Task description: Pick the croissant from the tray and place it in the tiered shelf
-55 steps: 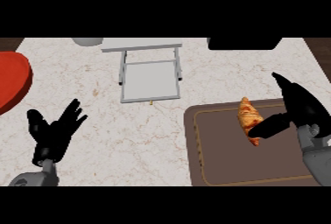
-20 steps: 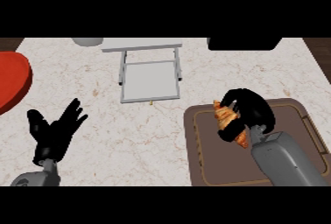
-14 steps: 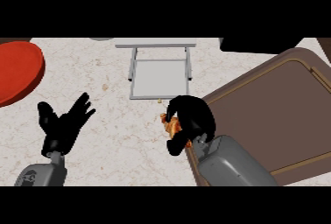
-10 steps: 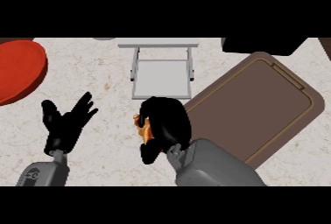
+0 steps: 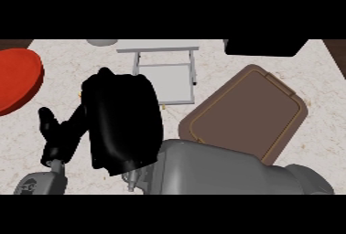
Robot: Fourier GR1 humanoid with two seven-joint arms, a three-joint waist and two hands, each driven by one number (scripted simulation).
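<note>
Hiding the croissant, right hand is centre left.

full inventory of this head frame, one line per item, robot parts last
tray: 1, brown, right of centre on the counter, turned at an angle, nothing on its visible part
tiered shelf: 1, light grey frame and panel, top centre
plate: 1, red, left edge, partly cut off
grey round object: 1, top edge left of the shelf, mostly cut off, cannot tell what it is
black object: 1, top right, cut off by the edge
counter: 1, pale speckled stone
croissant: hidden; only a tiny orange speck shows at the right hand's left edge
left hand: 1, black, lower left, fingers straight
right hand: 1, black, centre left, back toward the camera, grey forearm behind it
</note>
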